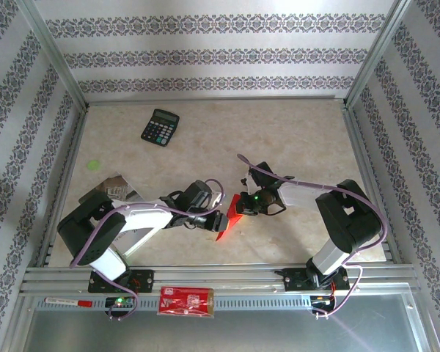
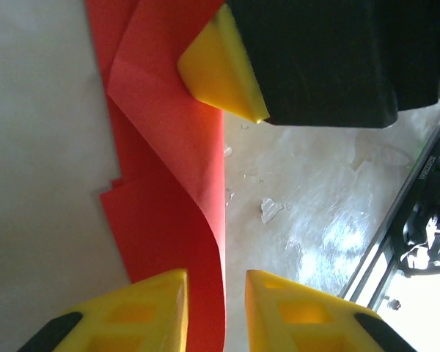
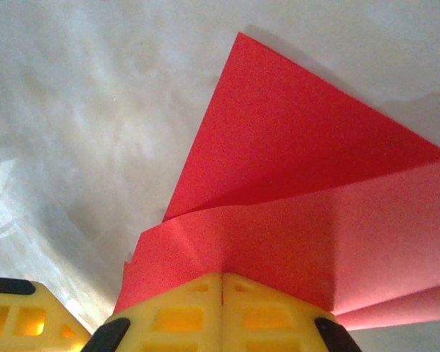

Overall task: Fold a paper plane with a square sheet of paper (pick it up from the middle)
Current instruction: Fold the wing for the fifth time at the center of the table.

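Observation:
The red square sheet of paper [image 1: 232, 213] is folded into layered, pointed flaps, a partly formed paper plane, and stands off the table between both grippers. My right gripper [image 1: 247, 204] is shut on the folded layers; in the right wrist view its pads meet at the paper's ridge [image 3: 221, 277], and the red flaps [image 3: 301, 169] fan out above. My left gripper [image 1: 221, 222] is at the sheet's near end. In the left wrist view its jaws [image 2: 216, 277] stand apart, with a curled edge of the paper [image 2: 169, 161] running between them close to the left finger. The right gripper's yellow finger [image 2: 220, 70] shows at the top.
A black calculator [image 1: 160, 127] lies at the back left. A red printed packet [image 1: 185, 301] rests on the front rail. A printed booklet [image 1: 117, 187] lies partly under the left arm, with a green spot [image 1: 94, 164] beyond it. Metal frame posts border the table.

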Tool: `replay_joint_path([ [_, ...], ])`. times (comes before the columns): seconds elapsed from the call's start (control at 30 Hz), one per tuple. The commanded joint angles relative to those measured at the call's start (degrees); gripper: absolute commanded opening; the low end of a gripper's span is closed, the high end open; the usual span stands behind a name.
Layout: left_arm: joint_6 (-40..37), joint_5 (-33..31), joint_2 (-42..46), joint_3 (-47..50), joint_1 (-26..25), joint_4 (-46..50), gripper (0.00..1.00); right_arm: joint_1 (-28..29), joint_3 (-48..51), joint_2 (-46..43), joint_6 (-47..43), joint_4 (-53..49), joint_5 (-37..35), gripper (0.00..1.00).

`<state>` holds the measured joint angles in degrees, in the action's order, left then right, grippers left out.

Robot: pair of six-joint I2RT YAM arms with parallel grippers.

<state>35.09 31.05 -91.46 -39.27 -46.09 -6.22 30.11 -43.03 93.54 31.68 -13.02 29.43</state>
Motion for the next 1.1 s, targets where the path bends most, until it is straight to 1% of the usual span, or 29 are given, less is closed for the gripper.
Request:
replay_joint_path([
  [0.0, 0.7, 0.2, -1.2, -1.2, 0.2, -2.0, 0.28, -0.4, 0.1, -0.6, -0.5, 0.6, 0.7, 0.05],
  [0.13, 0.6, 0.5, -2.0, -1.8, 0.2, -1.7, 0.30, -0.4, 0.1, -0.6, -0.4, 0.7, 0.7, 0.05],
  [0.3, 1.2, 4.1, -4.3, -2.5, 0.2, -4.6, 0.29, -0.4, 0.0, -0.5, -0.2, 0.9, 0.7, 0.05],
  [0.47, 1.1, 4.8, -6.3, -3.7, 0.3, -5.3, 0.24, -0.4, 0.4, -0.5, 0.5, 1.8, 0.8, 0.05],
  [0.53, 0.9, 5.1, -7.0, -4.3, 0.3, -5.7, 0.20, -0.3, 0.5, -0.5, 0.7, 2.2, 1.0, 0.05],
  [0.73, 1.8, 7.8, -9.3, -4.6, 0.6, -8.6, 0.12, -0.4, 1.1, -0.9, 0.8, 2.6, 0.8, 0.05],
  [0.9, 2.9, 7.5, -9.1, -3.5, 1.9, -9.5, 0.08, -0.8, 1.4, -1.7, 0.5, 2.5, 0.8, 0.06],
  [1.07, 4.5, 9.9, -9.6, -2.4, 2.8, -12.9, 0.03, -1.5, 2.0, -2.8, 0.1, 2.0, 0.9, 0.08],
])
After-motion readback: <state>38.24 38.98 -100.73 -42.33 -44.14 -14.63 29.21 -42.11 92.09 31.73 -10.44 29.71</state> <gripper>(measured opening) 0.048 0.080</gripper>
